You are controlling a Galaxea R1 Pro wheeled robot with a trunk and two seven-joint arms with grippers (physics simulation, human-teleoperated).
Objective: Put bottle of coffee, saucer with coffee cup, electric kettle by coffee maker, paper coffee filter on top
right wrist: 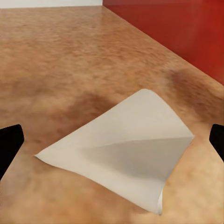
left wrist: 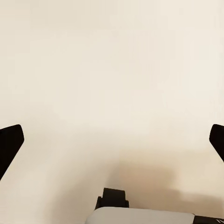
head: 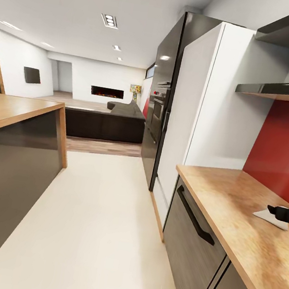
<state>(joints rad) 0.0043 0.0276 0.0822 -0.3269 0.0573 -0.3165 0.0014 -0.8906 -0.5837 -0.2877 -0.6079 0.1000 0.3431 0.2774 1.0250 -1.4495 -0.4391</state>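
Your right gripper hangs with fingers spread wide over the paper filter, which lies flat on the countertop between them (untouched, near the red wall), while your left gripper is also spread, holding nothing.

Kitchen aisle, countertop on the right

Kitchen countertop runs along right w/ red backsplash behind; white paper coffee filter lies flat on it near frame edge, a dark gripper tip just over it (jaws not readable). Wooden island at left, pale floor btwn, fridge beyond.
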